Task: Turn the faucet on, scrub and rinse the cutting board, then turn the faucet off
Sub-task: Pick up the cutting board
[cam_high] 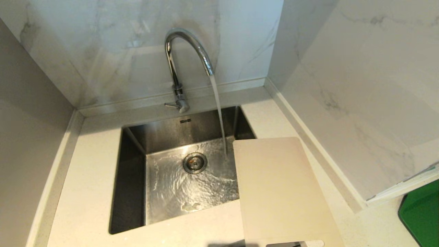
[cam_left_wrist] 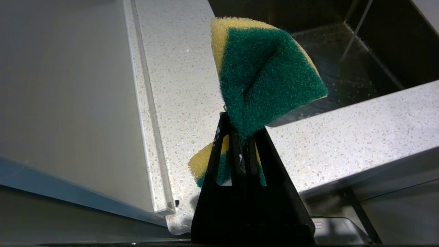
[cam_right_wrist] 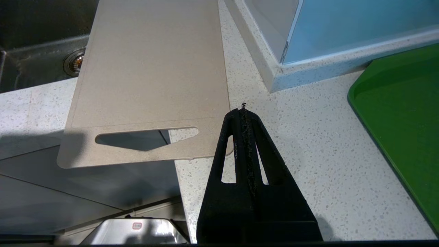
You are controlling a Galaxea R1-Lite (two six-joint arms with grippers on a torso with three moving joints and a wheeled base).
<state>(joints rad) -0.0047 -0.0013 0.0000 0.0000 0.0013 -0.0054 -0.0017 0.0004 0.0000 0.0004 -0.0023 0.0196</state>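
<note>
One chrome gooseneck faucet (cam_high: 187,51) behind steel sink (cam_high: 132,164), water running. One thin cream plastic cutting board (cam_high: 281,192), slotted handle, on speckled counter (cam_high: 89,192), overhanging sink's right edge. Left gripper (cam_left_wrist: 240,128) clamped on one fuzzy green-yellow sponge (cam_left_wrist: 267,75). Right gripper (cam_right_wrist: 243,111) closed, empty. One green tray (cam_high: 422,216).

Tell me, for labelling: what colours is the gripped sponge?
Green and yellow sponge, clearest in the left wrist view.

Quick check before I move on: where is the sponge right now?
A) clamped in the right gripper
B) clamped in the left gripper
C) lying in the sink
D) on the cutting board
B: the left wrist view shows the left gripper shut on the green-and-yellow sponge, held above the countertop beside the sink.
</note>
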